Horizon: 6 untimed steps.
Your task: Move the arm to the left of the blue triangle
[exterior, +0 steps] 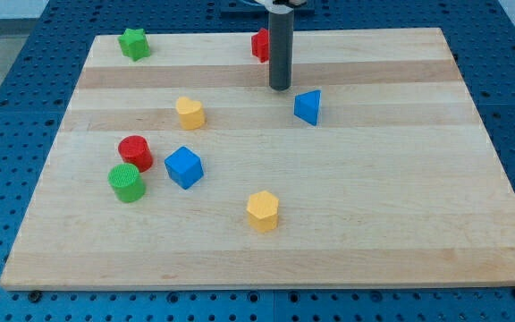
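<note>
My tip stood just up-left of the blue triangle, apart from it; no gripper showed. The approach seemed nearly finished, needing only a short slide toward the view's lower right.

Layout for your check, by position on the board:
- Top left corner: green star.
- Top edge, near centre: red block, partly hidden behind the rod, shape unclear.
- Below that block: my tip, just to the upper left of the blue triangle, not touching it.
- Left of the tip, well apart: yellow heart.
- Left cluster: red cylinder, with the green cylinder just below it and the blue cube to their right.
- Lower centre: yellow hexagon, standing alone.
</note>
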Tool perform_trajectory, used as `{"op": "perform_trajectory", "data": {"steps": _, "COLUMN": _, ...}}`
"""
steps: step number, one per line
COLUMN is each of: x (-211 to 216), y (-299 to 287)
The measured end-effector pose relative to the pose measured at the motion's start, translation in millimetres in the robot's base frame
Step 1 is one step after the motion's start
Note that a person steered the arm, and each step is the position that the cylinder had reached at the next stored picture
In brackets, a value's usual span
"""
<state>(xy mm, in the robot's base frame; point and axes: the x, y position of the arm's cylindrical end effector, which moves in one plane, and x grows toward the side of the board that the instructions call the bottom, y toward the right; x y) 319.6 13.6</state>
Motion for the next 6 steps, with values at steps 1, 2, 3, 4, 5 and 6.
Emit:
{"op": "perform_trajectory", "data": {"steps": 1, "x": 5, "y": -31}}
{"op": "perform_trajectory", "data": {"steps": 2, "x": 26, "y": -49}}
{"op": "perform_trajectory", "data": {"steps": 3, "x": 43, "y": -30}}
{"op": "perform_trajectory", "data": {"steps": 4, "x": 55, "y": -3}}
{"op": "perform_trajectory", "data": {"steps": 5, "x": 73, "y": 9}}
{"op": "perform_trajectory", "data": {"steps": 6, "x": 85, "y": 11}}
